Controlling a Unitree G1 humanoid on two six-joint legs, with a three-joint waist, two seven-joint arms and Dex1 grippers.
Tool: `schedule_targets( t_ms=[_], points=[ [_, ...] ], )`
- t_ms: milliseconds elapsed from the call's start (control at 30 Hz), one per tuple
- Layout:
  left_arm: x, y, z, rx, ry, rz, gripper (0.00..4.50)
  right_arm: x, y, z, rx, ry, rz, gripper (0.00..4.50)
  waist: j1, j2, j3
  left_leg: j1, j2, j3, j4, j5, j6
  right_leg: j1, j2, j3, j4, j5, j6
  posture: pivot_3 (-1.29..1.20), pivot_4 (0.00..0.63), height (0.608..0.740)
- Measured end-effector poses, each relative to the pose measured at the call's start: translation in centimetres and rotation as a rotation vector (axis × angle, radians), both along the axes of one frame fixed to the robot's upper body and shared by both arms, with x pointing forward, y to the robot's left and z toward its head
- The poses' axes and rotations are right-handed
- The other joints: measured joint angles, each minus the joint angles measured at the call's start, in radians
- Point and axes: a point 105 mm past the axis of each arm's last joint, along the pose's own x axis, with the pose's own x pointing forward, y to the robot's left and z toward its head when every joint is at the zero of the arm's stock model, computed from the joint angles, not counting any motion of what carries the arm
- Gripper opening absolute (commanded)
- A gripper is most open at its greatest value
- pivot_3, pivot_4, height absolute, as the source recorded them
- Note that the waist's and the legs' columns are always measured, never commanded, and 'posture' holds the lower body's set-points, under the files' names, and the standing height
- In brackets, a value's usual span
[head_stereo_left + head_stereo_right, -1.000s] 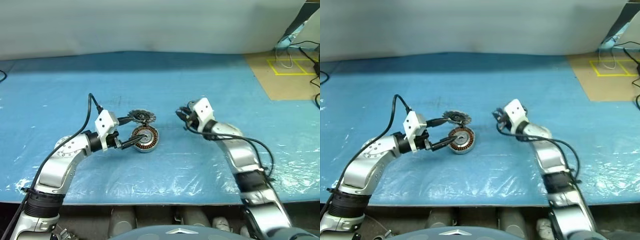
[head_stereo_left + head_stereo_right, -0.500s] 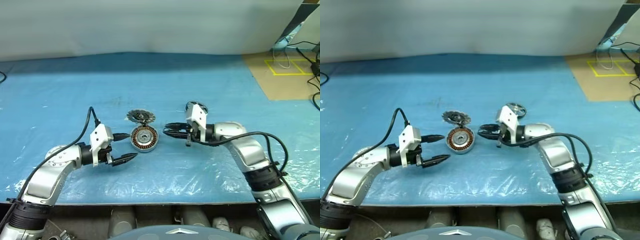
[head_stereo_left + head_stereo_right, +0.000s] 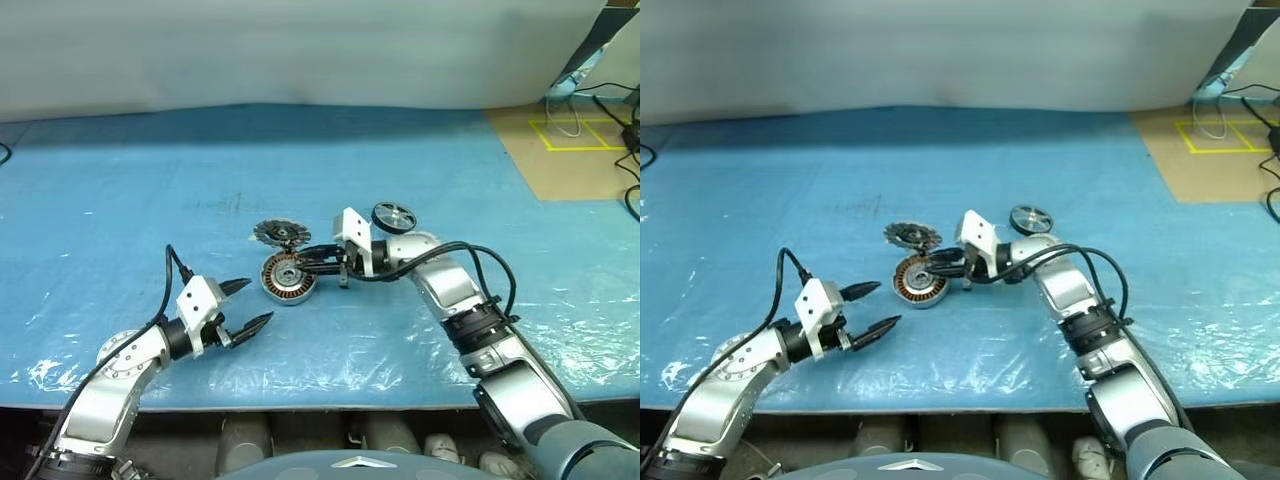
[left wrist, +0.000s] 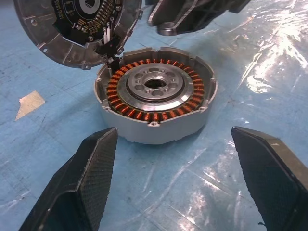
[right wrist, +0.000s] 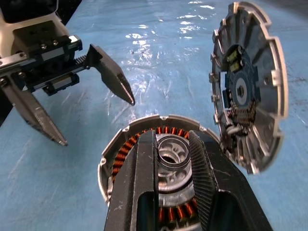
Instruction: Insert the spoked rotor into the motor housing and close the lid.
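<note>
On blue plastic-covered table (image 3: 450,160), head views: motor housing (image 3: 289,277) at centre, lid (image 3: 281,233) tilted up at its far edge, hinged open; spoked rotor (image 3: 394,217) flat on sheet, apart to right. My right gripper (image 3: 300,262) reaches over housing; my left gripper (image 3: 245,305) nearer me, clear of housing.
Left wrist view: my fingers (image 4: 86,180) spread wide, holding nothing.
Right wrist view: my fingers (image 5: 144,178) closed on a small metal ring, held over housing's grey centre.

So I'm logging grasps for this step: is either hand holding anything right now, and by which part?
The left hand is open and empty. The right hand has its fingers closed on a small metal ring, held above the motor housing's raised grey centre hub.
</note>
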Motion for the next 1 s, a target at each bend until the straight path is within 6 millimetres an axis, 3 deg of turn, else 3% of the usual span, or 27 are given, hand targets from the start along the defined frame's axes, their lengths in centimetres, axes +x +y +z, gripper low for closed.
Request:
schedule_targets(
  t_ms=[500, 1000],
  points=[
    [-0.3, -1.7, 2.4, -0.024, -0.020, -0.012, 3.98, -0.3, 1.1, -2.4, -0.040, 0.041, 0.029, 0.55, -0.001, 0.000, 0.000, 0.000, 0.000, 0.000, 0.001, 0.000, 0.000, 0.000, 0.000, 0.000, 0.000, 0.000, 0.000, 0.00, 0.150, 0.740],
    [-0.5, 0.0, 1.3, -0.010, -0.020, 0.058, 3.98, -0.1, 1.7, -2.9, -0.039, 0.018, 0.035, 0.55, -0.004, 0.000, 0.000, 0.000, 0.000, 0.000, 0.001, 0.000, 0.001, 0.000, 0.000, 0.000, 0.001, 0.000, 0.000, 0.00, 0.150, 0.740]
  ],
)
